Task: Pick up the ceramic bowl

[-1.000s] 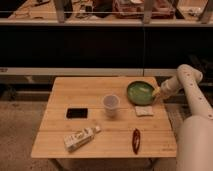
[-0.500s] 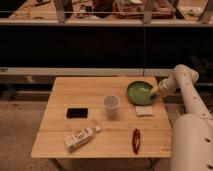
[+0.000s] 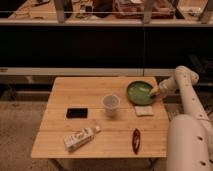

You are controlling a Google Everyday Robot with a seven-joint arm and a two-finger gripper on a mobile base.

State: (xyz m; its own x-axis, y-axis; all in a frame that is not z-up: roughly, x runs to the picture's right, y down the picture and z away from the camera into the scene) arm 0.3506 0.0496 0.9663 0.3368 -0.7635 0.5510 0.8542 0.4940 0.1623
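Reaching in from the right, gripper [image 3: 155, 92] at the right rim of the ceramic bowl [image 3: 139, 92]; part open, hold impossible to tell. Round, shallow, glossy green with a darker rim, sitting at the far right of the pale planked wooden table [image 3: 85, 92]. Just in front, a small flat pale square pad [image 3: 144, 110]. Left of it, a translucent plastic cup [image 3: 111, 103] standing upright. Further left, a flat black rectangular phone [image 3: 77, 113]. Near the front edge, a pale bottle [image 3: 80, 138] lying down and a slim dark red object [image 3: 135, 140].
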